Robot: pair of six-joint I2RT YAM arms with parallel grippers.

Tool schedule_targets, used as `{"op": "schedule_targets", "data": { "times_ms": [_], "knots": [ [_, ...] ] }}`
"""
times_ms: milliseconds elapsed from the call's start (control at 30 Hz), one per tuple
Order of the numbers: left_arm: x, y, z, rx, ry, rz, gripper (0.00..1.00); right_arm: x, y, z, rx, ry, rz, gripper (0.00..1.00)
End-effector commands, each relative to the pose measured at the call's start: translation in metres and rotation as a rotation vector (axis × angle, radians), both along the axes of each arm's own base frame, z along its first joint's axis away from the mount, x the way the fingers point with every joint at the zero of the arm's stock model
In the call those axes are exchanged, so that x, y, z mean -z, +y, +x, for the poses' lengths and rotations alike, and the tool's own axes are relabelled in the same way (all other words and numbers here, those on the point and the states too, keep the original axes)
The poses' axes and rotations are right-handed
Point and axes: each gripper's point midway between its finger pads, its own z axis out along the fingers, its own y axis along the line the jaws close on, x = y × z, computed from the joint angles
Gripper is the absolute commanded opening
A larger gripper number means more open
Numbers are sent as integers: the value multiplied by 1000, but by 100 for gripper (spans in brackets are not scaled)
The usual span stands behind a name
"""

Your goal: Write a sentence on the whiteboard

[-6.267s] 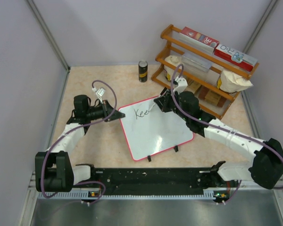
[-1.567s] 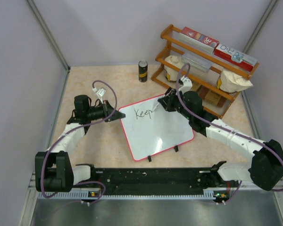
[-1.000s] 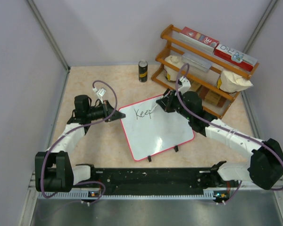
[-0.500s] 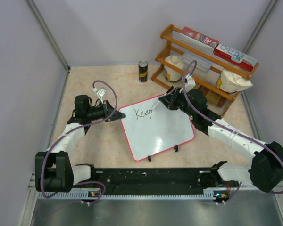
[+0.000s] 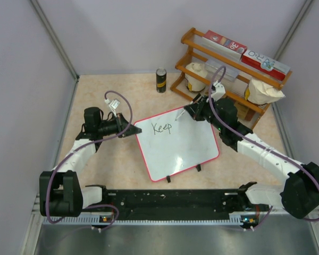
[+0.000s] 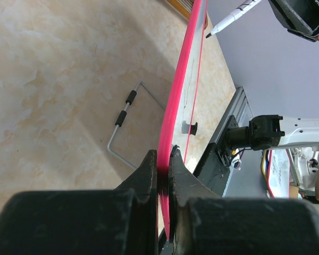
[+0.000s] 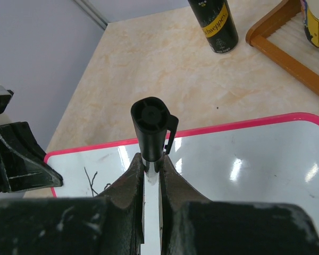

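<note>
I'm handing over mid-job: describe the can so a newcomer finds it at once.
Start at the wooden rack at the far right of the table. Just left of it, beyond the whiteboard's far edge, the can stands upright by itself. It is the only dark cylinder, with yellow lettering; the rack holds flat boxes and pale bags.

Elbow bent, left arm reaches inward, wrist level — left jaws pinched nearly together, gripping. Stretched long toward far centre, right arm angles wrist down-left — right jaws pressed tight, gripping.
</note>
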Motion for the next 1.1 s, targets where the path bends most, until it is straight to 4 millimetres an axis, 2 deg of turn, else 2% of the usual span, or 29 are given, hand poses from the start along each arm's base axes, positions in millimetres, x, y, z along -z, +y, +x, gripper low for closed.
{"op": "schedule_targets", "data": {
  "times_ms": [0, 467, 1067],
  "knots": [
    [23, 7, 8, -43, -39, 118, 0, -37, -9, 6, 35, -116, -1, 0],
    [23, 7, 9, -44, -39, 119, 0, -22, -1, 8, 3, -82, 2, 0],
    [22, 7, 8, -43, -38, 119, 0, 4, -9, 11, 44, -46, -61, 0]
  ]
}}
